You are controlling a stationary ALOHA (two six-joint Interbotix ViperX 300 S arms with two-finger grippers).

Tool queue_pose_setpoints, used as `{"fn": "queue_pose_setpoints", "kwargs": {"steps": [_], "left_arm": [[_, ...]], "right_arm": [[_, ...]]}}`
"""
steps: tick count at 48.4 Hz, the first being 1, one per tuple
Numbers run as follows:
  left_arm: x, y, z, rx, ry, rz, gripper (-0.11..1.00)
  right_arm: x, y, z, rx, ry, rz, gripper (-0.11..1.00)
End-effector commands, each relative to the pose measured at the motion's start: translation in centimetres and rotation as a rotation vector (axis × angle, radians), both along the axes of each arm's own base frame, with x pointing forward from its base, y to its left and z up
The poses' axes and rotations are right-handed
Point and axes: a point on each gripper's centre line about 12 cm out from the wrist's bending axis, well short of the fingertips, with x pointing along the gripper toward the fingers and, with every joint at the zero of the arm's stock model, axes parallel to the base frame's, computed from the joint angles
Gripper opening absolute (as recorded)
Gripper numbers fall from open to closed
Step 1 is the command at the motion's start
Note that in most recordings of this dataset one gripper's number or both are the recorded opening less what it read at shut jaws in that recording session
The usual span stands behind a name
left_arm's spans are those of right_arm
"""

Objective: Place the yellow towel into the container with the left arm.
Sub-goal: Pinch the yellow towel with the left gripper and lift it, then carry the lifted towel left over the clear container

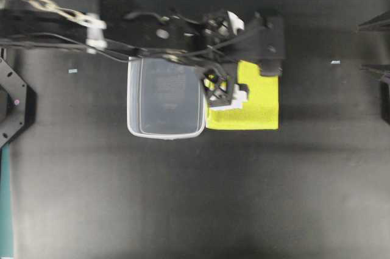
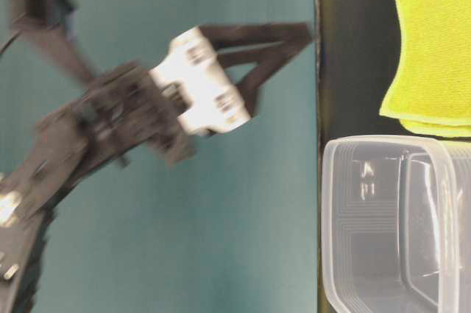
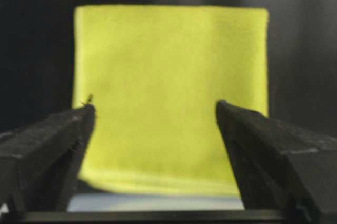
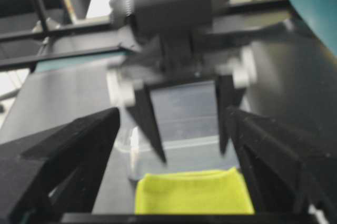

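Fingers of the left gripper (image 3: 155, 116) are spread wide, nothing between them; in the left wrist view we look straight through the gap at the yellow towel (image 3: 171, 92), lying flat and folded on the dark bench (image 1: 195, 198). Right gripper (image 4: 174, 124) also has its fingers apart w/ nothing in them, parked at the bench edge facing the scene.

Overhead, the towel (image 1: 259, 106) sits just beside the container (image 1: 164, 97), on its right, edges touching or nearly so — we can't tell which. The tub holds nothing. The left arm (image 1: 183, 30) reaches over the tub's top edge, w/ the gripper above the towel's left part, its open fingers roughly centred across the cloth.

What could go wrong, as we judge it:

- Shallow pinch: closing that way would likely catch only the top layer, so the fold opens and the cloth trails, drags over the rim, ends up half in, half out.
- Tub is light and loose on the bench. W/ towel and rim so close, a finger coming down on that side could hit the rim and shove or tip it.
- Flat cloth on a hard surface: too shallow and the fingers slide over the fuzz and close on nothing; too deep and they jam on the bench.
- Towel is only a bit smaller than the tub, so a skewed drop leaves a corner on the rim.
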Motion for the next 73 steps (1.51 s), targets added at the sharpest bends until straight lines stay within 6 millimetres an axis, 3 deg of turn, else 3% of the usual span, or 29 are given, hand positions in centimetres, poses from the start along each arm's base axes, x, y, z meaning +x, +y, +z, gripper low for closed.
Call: {"fn": "queue_pose_setpoints", "kwargs": {"steps": [1,7,14,28,32,40,45,54,62,68,73], "left_arm": [[1.2,-0.3,-2.1,0.001,0.032,-0.007,0.9],[1.6,-0.9,-6.6,-0.003,0.123,-0.019,0.9],[1.5,-1.7,-10.0,-0.007,0.205,-0.029,0.9],[1.1,-2.2,-12.0,-0.005,0.251,-0.041,0.86],[1.2,-2.7,-11.9,-0.004,0.256,-0.05,0.74],[1.5,-3.3,-11.1,-0.001,0.256,-0.063,0.29],[2.2,-3.3,-7.8,0.0,0.219,-0.061,0.08],[2.1,-3.0,2.9,0.003,0.104,-0.049,0.07],[-1.4,-2.0,11.1,0.002,0.063,-0.025,0.07],[-5.2,-1.4,13.9,0.0,0.116,-0.006,0.07],[-8.2,-1.1,14.0,-0.003,0.171,0.005,0.07]], "right_arm": [[-0.1,-0.1,0.6,0.009,-0.01,-0.01,0.78],[-0.2,-0.2,0.6,0.03,-0.004,-0.016,0.78],[-0.2,-0.2,0.8,0.034,-0.018,-0.017,0.78],[-0.3,-0.2,1.0,0.032,-0.03,-0.017,0.78],[-0.3,-0.2,1.0,0.032,-0.03,-0.017,0.78],[-0.3,-0.2,1.0,0.033,-0.03,-0.017,0.78],[-0.3,-0.2,1.1,0.033,-0.032,-0.017,0.78],[-0.3,-0.2,1.1,0.031,-0.033,-0.017,0.78],[-0.3,-0.2,1.1,0.031,-0.031,-0.017,0.78],[-0.3,-0.2,1.1,0.031,-0.031,-0.017,0.78],[-0.3,-0.2,1.1,0.033,-0.032,-0.017,0.78]]}}
